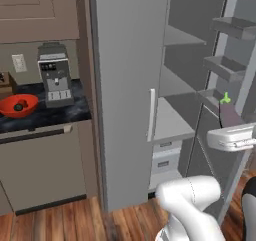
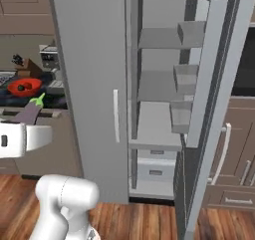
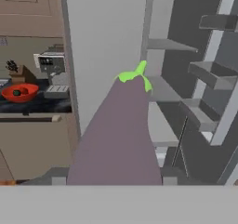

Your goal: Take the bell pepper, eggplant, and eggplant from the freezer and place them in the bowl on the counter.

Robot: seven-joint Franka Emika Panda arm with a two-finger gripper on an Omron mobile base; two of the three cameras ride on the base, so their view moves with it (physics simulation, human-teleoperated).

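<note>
You're mid-carry with an eggplant (image 3: 118,135) clamped between the gripper (image 3: 116,183) fingers, just outside the open freezer (image 1: 125,85), so next swing it left over the counter (image 1: 45,116) and release it above the red-orange bowl (image 1: 10,105), which looks already part-filled.

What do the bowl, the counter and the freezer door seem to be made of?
Bowl: probably glazed ceramic or plastic, uniform red-orange. Counter: looks like polished black stone, faint white marbling. Freezer door: likely matte painted metal, flat plain grey.
</note>
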